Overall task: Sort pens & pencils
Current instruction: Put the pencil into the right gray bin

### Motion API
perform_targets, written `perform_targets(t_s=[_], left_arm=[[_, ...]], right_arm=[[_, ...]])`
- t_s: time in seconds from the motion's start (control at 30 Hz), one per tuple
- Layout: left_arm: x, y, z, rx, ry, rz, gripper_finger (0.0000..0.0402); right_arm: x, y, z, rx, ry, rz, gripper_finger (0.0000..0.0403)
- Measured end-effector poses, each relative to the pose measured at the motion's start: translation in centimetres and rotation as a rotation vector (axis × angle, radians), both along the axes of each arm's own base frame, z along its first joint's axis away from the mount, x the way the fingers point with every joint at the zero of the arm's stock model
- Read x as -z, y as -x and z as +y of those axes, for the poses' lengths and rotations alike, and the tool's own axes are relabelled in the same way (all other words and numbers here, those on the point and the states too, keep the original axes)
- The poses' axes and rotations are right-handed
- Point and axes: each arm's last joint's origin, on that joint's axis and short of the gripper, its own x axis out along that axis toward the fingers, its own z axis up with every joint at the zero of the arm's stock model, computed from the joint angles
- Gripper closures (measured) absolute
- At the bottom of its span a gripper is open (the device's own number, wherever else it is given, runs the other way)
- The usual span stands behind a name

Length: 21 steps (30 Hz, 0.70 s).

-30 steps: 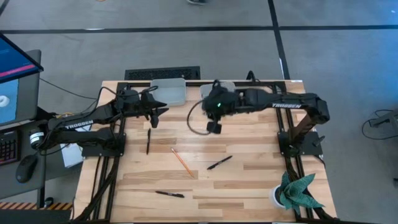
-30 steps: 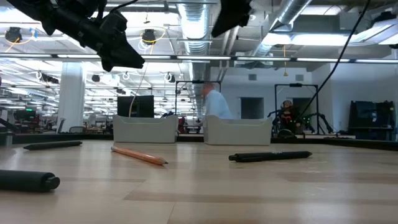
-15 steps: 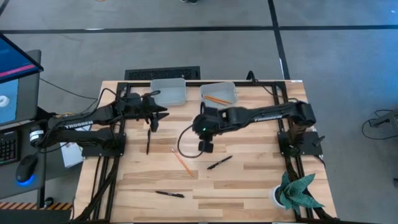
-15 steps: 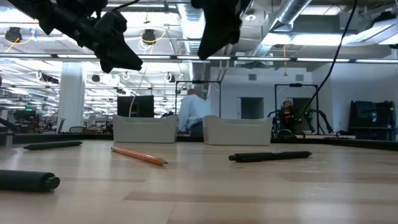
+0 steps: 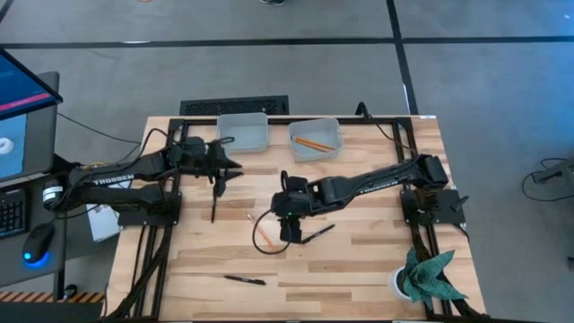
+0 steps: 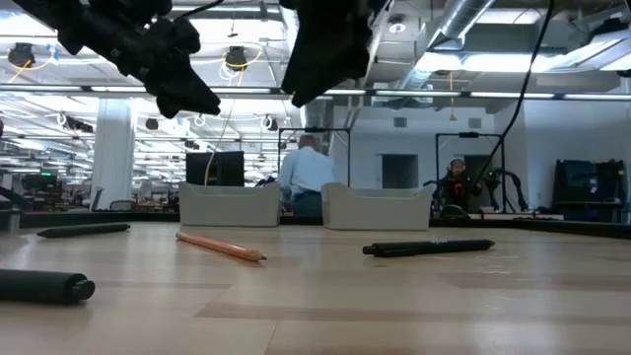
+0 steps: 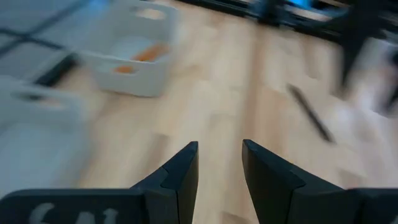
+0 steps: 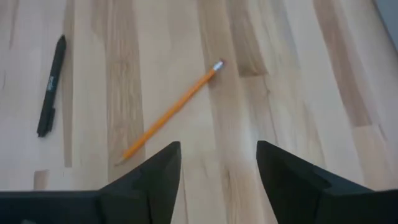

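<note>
One orange pencil (image 5: 261, 231) lies flat on the table's middle; in the right wrist view this pencil (image 8: 171, 111) shows just ahead of my open right gripper (image 8: 217, 180), which hangs above it (image 5: 289, 230), touching nothing. Two more pencils lie in the far right bin (image 5: 330, 128). Three black pens lie flat: one at the left (image 5: 213, 203), one right of the gripper (image 5: 317, 234), one near the front edge (image 5: 244, 280). My left gripper (image 5: 220, 176) hovers over the left pen; its fingers (image 7: 219, 168) stand apart with nothing between them.
An empty grey bin (image 5: 244, 132) stands at the far edge beside the pencil bin. A potted plant (image 5: 423, 276) sits at the near right corner. A person (image 6: 308, 179) stands in the room behind the bins. My right arm's cable loops over the pencil (image 5: 259, 240).
My right gripper has travelled from over the far right bin toward the table's near edge and down, ending above the loose pencil. The two pencils in that bin, covered by the arm before, now show. The person in the background has walked leftward.
</note>
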Motion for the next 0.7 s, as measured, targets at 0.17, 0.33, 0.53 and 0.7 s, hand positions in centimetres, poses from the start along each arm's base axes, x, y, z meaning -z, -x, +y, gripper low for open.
perform_targets(t_s=[0.17, 0.33, 0.53, 0.7], left_arm=[[-0.1, -0.5, -1.8, 0.182, 0.027, -0.015, 0.0287], [-0.6, -1.1, -4.8, 0.354, 0.017, -0.07, 0.0287], [-1.1, -1.2, -8.8, 0.471, 0.05, -0.12, 0.0287], [0.7, -0.9, -11.1, 0.483, 0.079, 0.065, 0.0287]], right_arm=[[0.0, 1.0, 0.8, -0.018, 0.012, 0.068, 0.0168], [0.3, 2.4, 1.7, -0.006, 0.016, 0.176, 0.0168], [-0.3, 3.0, 2.9, -0.043, 0.022, 0.165, 0.0168], [-0.6, 3.1, 3.1, -0.068, 0.03, 0.153, 0.0168]])
